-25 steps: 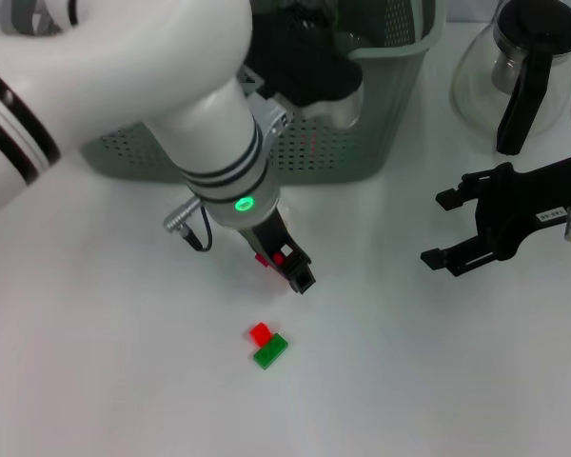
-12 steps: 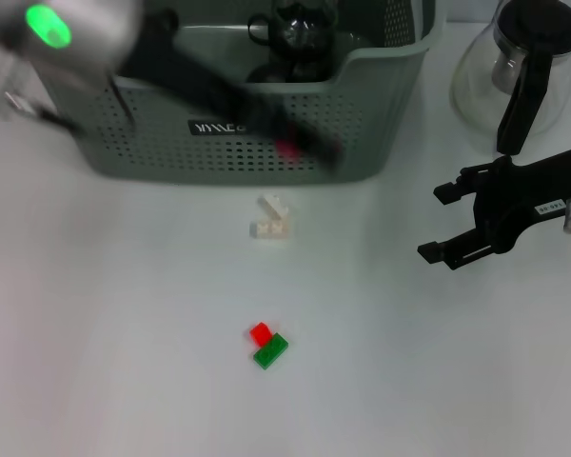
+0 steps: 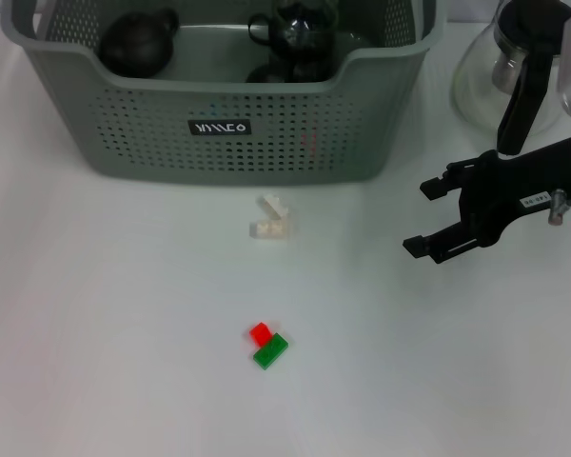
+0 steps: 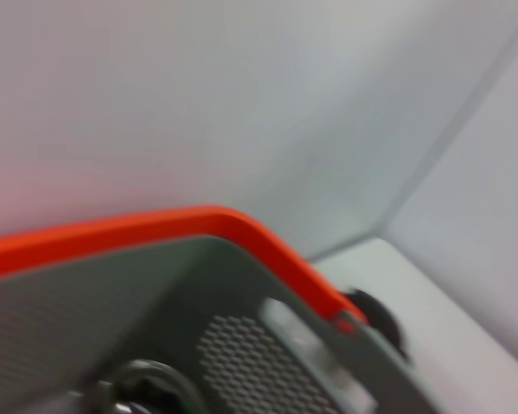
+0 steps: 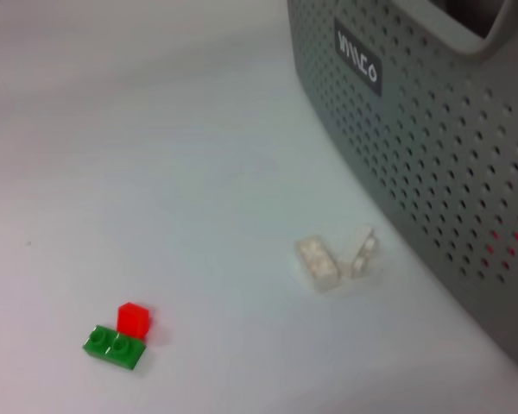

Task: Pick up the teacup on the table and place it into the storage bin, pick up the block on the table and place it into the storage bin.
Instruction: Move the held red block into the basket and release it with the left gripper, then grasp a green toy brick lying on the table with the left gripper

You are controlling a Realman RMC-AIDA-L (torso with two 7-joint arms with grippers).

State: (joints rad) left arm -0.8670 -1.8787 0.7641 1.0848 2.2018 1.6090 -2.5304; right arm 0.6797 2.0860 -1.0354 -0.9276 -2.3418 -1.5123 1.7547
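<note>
Looking down from my head, nearest to me on the white tabletop (image 3: 95,362) lies a red and green block (image 3: 267,346), the red piece touching the green one; my right wrist view shows the same pair (image 5: 121,336) lying flat; farther on, near the front wall of the storage bin (image 3: 228,129), sit two white blocks (image 3: 272,219), touching, one leaning against the other, also seen from my right wrist (image 5: 337,256); off to my right, at about that depth, my right end effector (image 3: 433,217) hovers above the tabletop with its black fingers spread apart and nothing between them, well apart from the blocks; beyond the white blocks stands the storage bin, grey-green with perforated walls, a thick rim and a small black label (image 3: 220,127) on its front; inside it I see a dark round teapot-like vessel (image 3: 138,40) toward my left and a dark teacup with a handle (image 3: 290,33) near the middle, with more dark ware under it that I cannot make out; to the right of the bin stands a glass coffee pot (image 3: 519,71) with a black handle; my left end effector shows in none of my views, and my left wrist camera gives a blurred view into the bin, its rim looking orange, with dark ware inside.
</note>
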